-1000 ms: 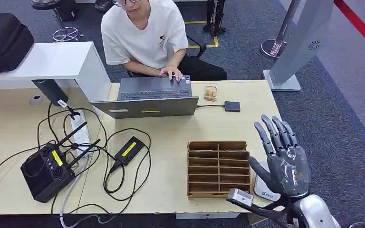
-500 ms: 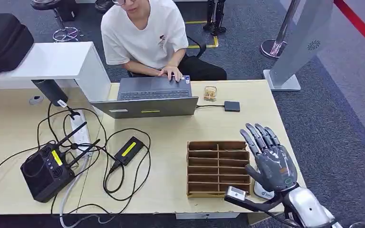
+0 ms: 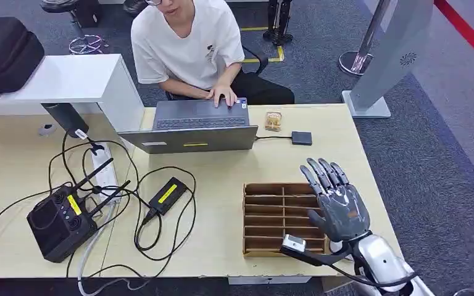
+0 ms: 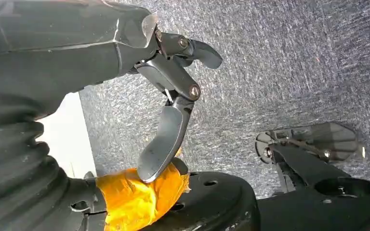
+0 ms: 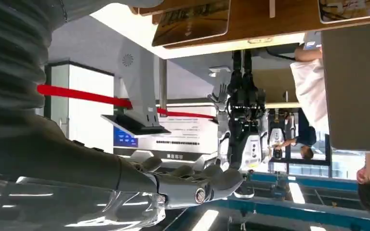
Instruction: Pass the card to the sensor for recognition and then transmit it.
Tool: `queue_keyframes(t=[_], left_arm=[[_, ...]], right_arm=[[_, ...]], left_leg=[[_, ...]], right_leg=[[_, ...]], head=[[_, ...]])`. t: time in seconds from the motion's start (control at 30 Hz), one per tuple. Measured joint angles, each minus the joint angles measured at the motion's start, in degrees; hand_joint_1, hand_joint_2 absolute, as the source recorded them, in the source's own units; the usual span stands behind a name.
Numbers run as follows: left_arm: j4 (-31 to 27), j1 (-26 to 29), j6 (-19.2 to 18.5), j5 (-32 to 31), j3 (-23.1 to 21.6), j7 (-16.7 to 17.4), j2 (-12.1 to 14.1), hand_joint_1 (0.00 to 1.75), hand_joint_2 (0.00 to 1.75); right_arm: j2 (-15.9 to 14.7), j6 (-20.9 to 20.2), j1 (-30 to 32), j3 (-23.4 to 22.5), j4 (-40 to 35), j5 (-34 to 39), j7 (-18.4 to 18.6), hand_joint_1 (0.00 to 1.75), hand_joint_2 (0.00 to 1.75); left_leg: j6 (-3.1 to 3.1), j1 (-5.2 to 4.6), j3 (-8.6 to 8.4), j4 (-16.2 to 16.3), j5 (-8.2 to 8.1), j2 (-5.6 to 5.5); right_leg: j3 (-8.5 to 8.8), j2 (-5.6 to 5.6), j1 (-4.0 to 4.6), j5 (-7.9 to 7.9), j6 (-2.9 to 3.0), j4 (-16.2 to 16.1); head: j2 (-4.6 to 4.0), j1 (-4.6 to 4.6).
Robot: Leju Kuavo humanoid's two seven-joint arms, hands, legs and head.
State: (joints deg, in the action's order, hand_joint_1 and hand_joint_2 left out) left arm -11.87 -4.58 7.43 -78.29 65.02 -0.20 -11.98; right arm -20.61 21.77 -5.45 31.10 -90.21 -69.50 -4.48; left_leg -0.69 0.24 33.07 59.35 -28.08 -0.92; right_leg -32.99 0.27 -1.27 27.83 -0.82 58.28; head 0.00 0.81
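Note:
My right hand [image 3: 333, 203] hovers flat with spread fingers over the right end of a brown slotted card box [image 3: 276, 217] near the table's front edge; it holds nothing. In the right wrist view the same hand [image 5: 192, 185] reaches out straight and empty. A white flat device [image 3: 334, 248] peeks out from under my right wrist, mostly hidden. A small black box [image 3: 301, 137] on a cable lies behind, beside the laptop. I cannot make out a card in the slots. My left hand [image 4: 166, 120] hangs over grey carpet, its fingers loose and empty.
A person types on a grey laptop [image 3: 191, 128] at the table's far side. A black controller [image 3: 60, 223], a power brick [image 3: 168, 195] and tangled cables cover the left half. The table's right edge [image 3: 370, 179] runs close to my right hand.
My right hand has moved left and lower, from beside the box's right end to above its right part. The white device is now almost covered by the wrist.

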Motion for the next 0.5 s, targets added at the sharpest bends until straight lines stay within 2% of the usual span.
queue_keyframes(t=[0.5], left_arm=[[0.0, 0.0, -0.2, -0.3, 0.0, 0.1, 0.0, 0.00, 1.75]], right_arm=[[1.4, 1.3, -0.3, 1.7, 3.6, -1.4, 1.0, 0.00, 1.75]], left_leg=[[0.00, 0.00, 0.00, 0.0, 0.00, 0.00]], right_leg=[[0.00, 0.01, 0.00, 0.00, 0.00, 0.0]], head=[[0.00, -0.02]])
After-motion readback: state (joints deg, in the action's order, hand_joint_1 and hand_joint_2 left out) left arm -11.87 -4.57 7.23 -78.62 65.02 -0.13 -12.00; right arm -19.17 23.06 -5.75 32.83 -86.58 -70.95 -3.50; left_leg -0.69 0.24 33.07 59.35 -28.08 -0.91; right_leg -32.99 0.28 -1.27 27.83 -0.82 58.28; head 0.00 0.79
